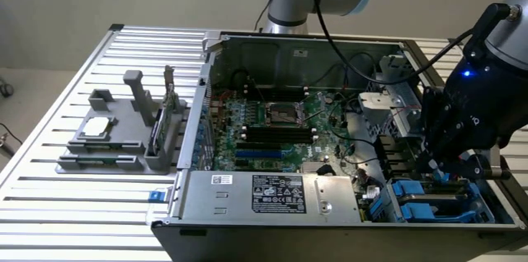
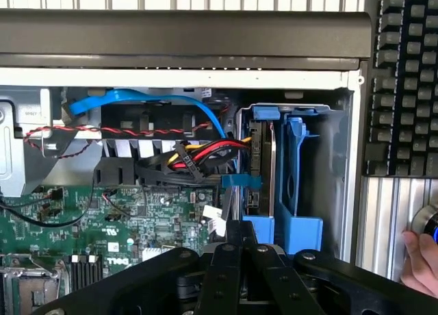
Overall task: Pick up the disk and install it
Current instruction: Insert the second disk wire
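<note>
The disk point(image 2: 263, 161) is sitting edge-on in its blue carrier point(image 2: 294, 185) inside the drive bay at the corner of the open computer case point(image 1: 313, 42), near the exterior view's right, and the gripper point(image 2: 241, 250) is hanging directly over its near end with its black fingers drawn fully together. Those fingers are not pinching the carrier's edge, but whether they are pressing on it is not showing, since the fingertips are blocking the contact point. To do this step well, the push should be running straight along the bay rails, keeping the carrier square so it does not jam against the bay wall, and staying clear of the red and yellow cable bundle point(image 2: 198, 154) and the blue ribbon cable point(image 2: 137, 99) just beside the bay. The disk's label and the depth of its seating are hidden. A person's hand point(image 2: 419, 263) is partly cut off at the frame edge, beside a keyboard point(image 2: 404, 75).
</note>
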Motion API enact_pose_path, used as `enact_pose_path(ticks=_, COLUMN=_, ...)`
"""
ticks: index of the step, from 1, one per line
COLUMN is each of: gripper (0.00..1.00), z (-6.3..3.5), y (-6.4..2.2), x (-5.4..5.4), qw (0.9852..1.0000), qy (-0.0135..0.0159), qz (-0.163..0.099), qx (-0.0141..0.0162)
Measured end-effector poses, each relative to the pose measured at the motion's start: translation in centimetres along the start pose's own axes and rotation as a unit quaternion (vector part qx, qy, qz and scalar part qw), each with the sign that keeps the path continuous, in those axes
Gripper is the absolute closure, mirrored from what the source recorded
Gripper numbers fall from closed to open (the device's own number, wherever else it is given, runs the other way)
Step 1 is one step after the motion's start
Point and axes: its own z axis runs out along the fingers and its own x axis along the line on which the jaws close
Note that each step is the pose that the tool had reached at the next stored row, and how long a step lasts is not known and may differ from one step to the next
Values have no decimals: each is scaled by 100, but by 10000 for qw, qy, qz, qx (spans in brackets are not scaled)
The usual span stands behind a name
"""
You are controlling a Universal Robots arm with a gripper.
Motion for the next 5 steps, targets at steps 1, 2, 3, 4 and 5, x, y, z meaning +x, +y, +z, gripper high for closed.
enact_pose_path(ticks=1, gripper=89, z=0, y=0, x=0, qw=10000, qy=0, qz=0, qx=0)
enact_pose_path(ticks=2, gripper=89, z=0, y=0, x=0, qw=10000, qy=0, qz=0, qx=0)
enact_pose_path(ticks=3, gripper=89, z=0, y=0, x=0, qw=10000, qy=0, qz=0, qx=0)
enact_pose_path(ticks=4, gripper=89, z=0, y=0, x=0, qw=10000, qy=0, qz=0, qx=0)
enact_pose_path(ticks=5, gripper=89, z=0, y=0, x=0, qw=10000, qy=0, qz=0, qx=0)
